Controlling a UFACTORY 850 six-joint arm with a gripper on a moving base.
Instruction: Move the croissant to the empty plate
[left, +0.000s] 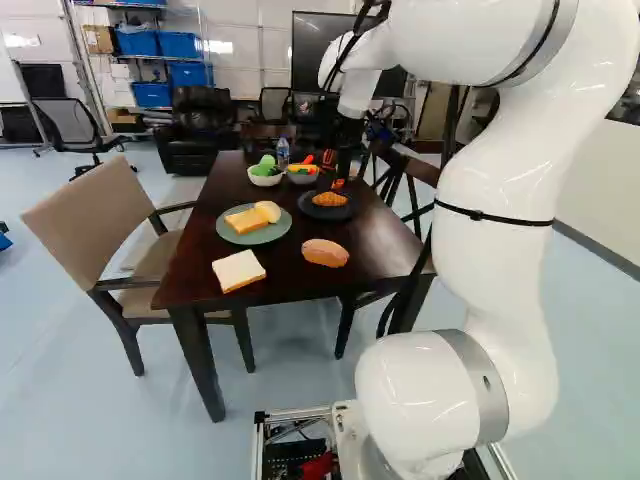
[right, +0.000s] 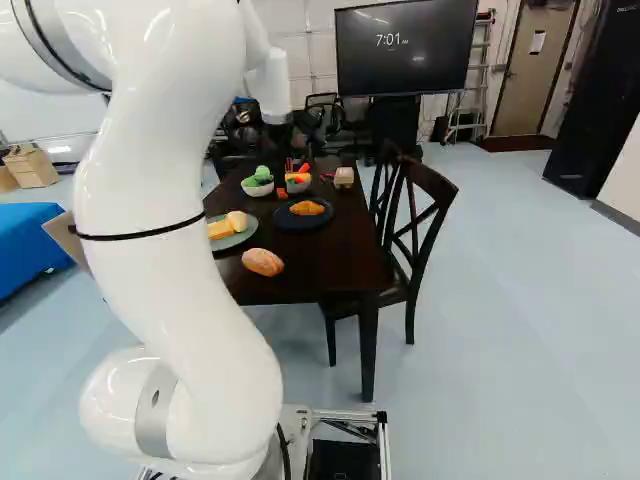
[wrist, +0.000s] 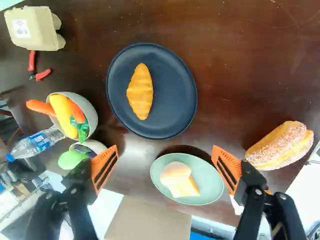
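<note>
Nearest, a bread slice (left: 238, 270) and a loaf (left: 325, 252) lie on the dark table (left: 192, 272). Next, a green plate (wrist: 212, 181) holds bread. Beyond, the croissant (wrist: 140, 91) rests on a black plate (wrist: 175, 100), the empty gripper (wrist: 166, 150) near it, fingers wide apart. Neither plate is bare, so delivery may be done; a needless re-grip could drag the croissant off, or a low sweep hit the bowl (wrist: 91, 110) behind.
</note>
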